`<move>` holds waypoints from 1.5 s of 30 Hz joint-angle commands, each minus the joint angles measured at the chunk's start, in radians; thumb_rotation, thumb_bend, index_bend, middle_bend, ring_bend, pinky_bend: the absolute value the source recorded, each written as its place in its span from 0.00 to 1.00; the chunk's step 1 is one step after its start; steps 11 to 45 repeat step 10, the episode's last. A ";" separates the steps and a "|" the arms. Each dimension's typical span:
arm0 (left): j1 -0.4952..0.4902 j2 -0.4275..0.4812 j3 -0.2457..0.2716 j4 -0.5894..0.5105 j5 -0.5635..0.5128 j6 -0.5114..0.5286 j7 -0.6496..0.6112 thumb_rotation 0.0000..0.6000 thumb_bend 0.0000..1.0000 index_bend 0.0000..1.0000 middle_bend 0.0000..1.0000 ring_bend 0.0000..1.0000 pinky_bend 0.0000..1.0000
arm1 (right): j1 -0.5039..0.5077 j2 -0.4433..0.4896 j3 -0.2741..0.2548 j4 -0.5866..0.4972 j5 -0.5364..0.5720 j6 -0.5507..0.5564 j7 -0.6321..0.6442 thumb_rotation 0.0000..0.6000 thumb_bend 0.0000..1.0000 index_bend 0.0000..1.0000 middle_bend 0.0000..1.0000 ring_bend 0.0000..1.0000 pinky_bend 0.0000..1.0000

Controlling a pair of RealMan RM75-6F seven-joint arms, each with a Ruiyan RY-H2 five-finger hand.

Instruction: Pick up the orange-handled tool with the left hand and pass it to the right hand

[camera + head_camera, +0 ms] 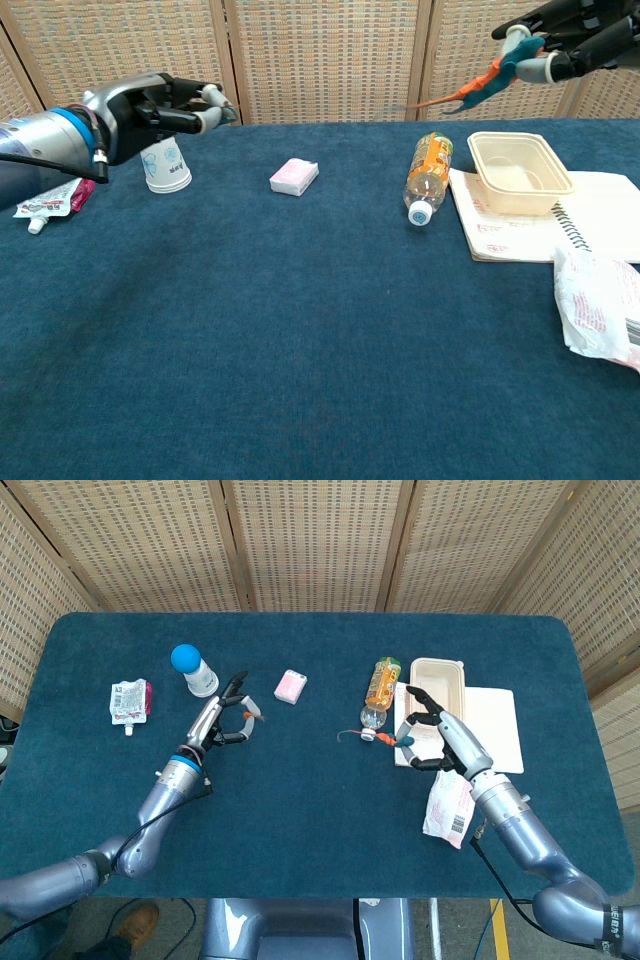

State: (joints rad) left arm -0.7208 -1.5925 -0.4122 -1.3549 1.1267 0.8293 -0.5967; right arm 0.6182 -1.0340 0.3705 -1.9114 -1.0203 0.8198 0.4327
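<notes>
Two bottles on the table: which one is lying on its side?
The orange bottle, lying beside the beige container. The blue-capped white bottle on the left stands upright.

**Table count**

One orange-handled tool point(378, 736), one bottle point(379, 689) on its side, one blue-capped cup point(195, 670), one pink packet point(290, 686), one pouch point(129, 702), one tan container point(437, 693), one spiral notebook point(495, 735), one white bag point(450, 807). Two hands.
</notes>
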 commanded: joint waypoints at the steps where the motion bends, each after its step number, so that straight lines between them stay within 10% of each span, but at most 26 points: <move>1: 0.035 0.064 0.016 0.012 0.026 0.017 0.004 1.00 0.54 0.71 0.00 0.00 0.00 | -0.011 0.008 -0.009 0.020 -0.009 0.003 0.005 1.00 0.94 0.97 0.10 0.00 0.00; 10: 0.118 0.272 0.030 -0.005 0.070 0.057 -0.005 1.00 0.54 0.72 0.00 0.00 0.00 | -0.050 0.015 -0.038 0.093 -0.023 0.017 0.021 1.00 0.94 0.97 0.10 0.00 0.00; 45: 0.118 0.272 0.030 -0.005 0.070 0.057 -0.005 1.00 0.54 0.72 0.00 0.00 0.00 | -0.050 0.015 -0.038 0.093 -0.023 0.017 0.021 1.00 0.94 0.97 0.10 0.00 0.00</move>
